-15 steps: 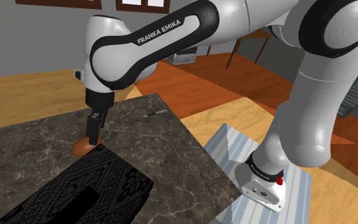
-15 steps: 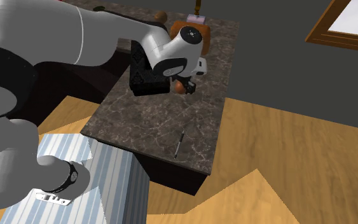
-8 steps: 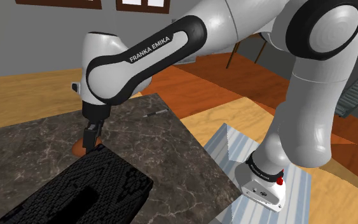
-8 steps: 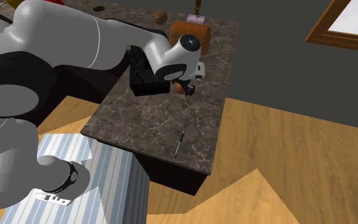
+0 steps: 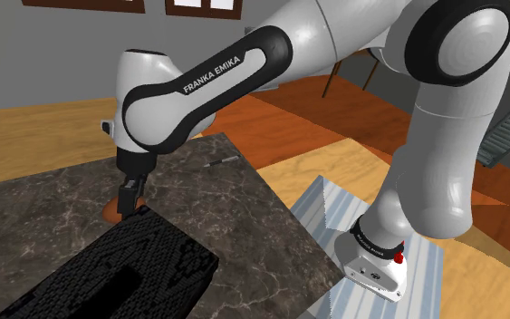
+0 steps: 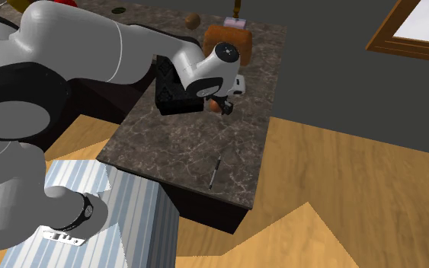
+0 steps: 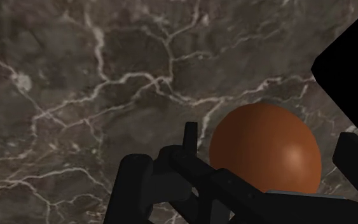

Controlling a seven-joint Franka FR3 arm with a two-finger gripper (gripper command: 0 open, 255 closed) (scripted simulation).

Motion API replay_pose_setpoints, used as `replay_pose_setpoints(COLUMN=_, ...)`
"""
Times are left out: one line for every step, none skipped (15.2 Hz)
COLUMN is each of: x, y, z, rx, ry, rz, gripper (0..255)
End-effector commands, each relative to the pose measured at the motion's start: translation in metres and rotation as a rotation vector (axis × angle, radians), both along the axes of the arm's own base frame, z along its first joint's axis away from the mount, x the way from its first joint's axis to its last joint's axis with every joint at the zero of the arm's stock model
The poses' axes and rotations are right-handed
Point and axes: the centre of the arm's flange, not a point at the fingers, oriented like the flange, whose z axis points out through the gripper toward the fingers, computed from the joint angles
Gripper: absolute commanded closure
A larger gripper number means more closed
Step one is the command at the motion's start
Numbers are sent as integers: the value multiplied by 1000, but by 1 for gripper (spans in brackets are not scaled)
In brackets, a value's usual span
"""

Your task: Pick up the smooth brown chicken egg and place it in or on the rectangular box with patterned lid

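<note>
1. The brown egg [image 7: 264, 151] lies on the dark, white-veined worktop [image 7: 75, 76]. Its shell is smooth and carries a soft highlight.
2. In the wrist view the egg sits between the two black fingers [image 7: 131, 188]. The jaws are apart and not clamped on the egg; we cannot confirm that either finger touches the shell.
3. In the shoulder view the jaws are down at the worktop surface. The egg [image 5: 111, 211] shows at their base, on the shoulder view's left.
4. The black rectangular box [image 5: 121, 267] with a patterned lid lies on the same worktop, one end just beside the egg.
5. In the second exterior view the box [image 6: 173, 97] is partly covered by the wrist of the arm. The egg [image 6: 216, 107] lies just off the box's side toward that view's right.
6. The white arm [image 5: 203, 72], lettered FRANKA EMIKA, reaches across from the striped stand [image 5: 330, 227] at the shoulder view's lower right.
7. A thin dark stick [image 6: 215, 172] lies near the worktop's edge, well apart from the egg.
8. An orange-brown block [image 6: 222, 34] and a small brown round object [image 6: 193, 20] stand at the worktop's other end.
9. A wooden floor [image 6: 342, 190] surrounds the worktop. A wooden window frame [image 6: 411, 30] shows at the second exterior view's upper right.
</note>
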Motion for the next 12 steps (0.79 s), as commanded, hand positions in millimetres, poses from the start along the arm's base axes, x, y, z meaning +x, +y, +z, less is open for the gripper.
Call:
replay_pose_setpoints(x=0, y=0, z=0, rx=0, ry=1, rz=0, gripper=255)
replay_pose_setpoints(x=0, y=0, z=0, rx=0, ry=1, rz=0, gripper=255)
replay_pose_setpoints(x=0, y=0, z=0, rx=0, ry=1, rz=0, gripper=255)
replay_pose_setpoints(x=0, y=0, z=0, rx=0, ry=1, rz=0, gripper=255)
replay_pose_setpoints(x=0, y=0, z=0, rx=0, ry=1, rz=0, gripper=255)
replay_pose_setpoints(x=0, y=0, z=0, rx=0, ry=1, rz=0, gripper=255)
replay_pose_setpoints(x=0, y=0, z=0, rx=0, ry=1, rz=0, gripper=255)
replay_pose_setpoints(x=0, y=0, z=0, rx=0, ry=1, rz=0, gripper=255)
replay_pose_setpoints(x=0, y=0, z=0, rx=0, ry=1, rz=0, gripper=255)
replay_pose_setpoints(x=0, y=0, z=0, rx=0, ry=1, rz=0, gripper=255)
replay_pose_setpoints(x=0, y=0, z=5, rx=0, ry=1, rz=0, gripper=255)
replay_pose_setpoints(x=0, y=0, z=10, rx=0, ry=1, rz=0, gripper=255)
